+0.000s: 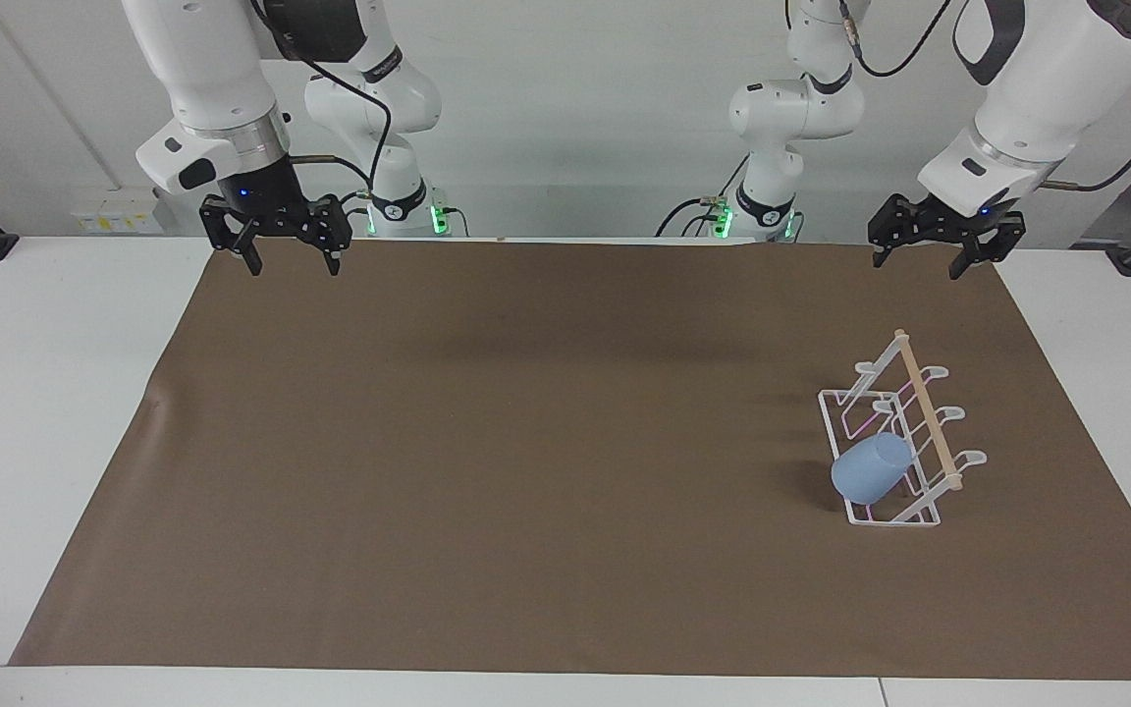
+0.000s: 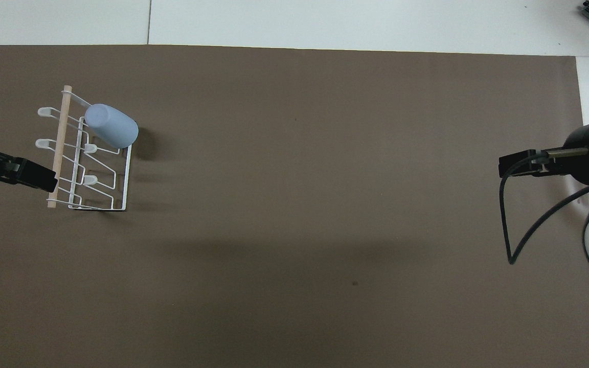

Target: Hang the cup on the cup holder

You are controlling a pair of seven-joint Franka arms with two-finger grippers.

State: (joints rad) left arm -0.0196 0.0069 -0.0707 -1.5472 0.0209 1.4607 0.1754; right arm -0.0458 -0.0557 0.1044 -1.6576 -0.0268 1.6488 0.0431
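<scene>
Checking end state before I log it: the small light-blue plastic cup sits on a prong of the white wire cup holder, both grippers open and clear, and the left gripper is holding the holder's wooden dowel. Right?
One thing is wrong: the left gripper holds nothing. The facing view shows it open in the air over the brown mat's edge, clear of the white wire cup holder and its wooden dowel. The rest stands: the small light-blue plastic cup sits on a prong, and the right gripper is open.

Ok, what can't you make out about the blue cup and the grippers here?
- Small light-blue plastic cup: its mouth faces away in both views, and its body covers the prong of the white wire cup holder.
- Left gripper: overhead view's edge cuts it.
- Right gripper: overhead, wrist hides fingers.
</scene>
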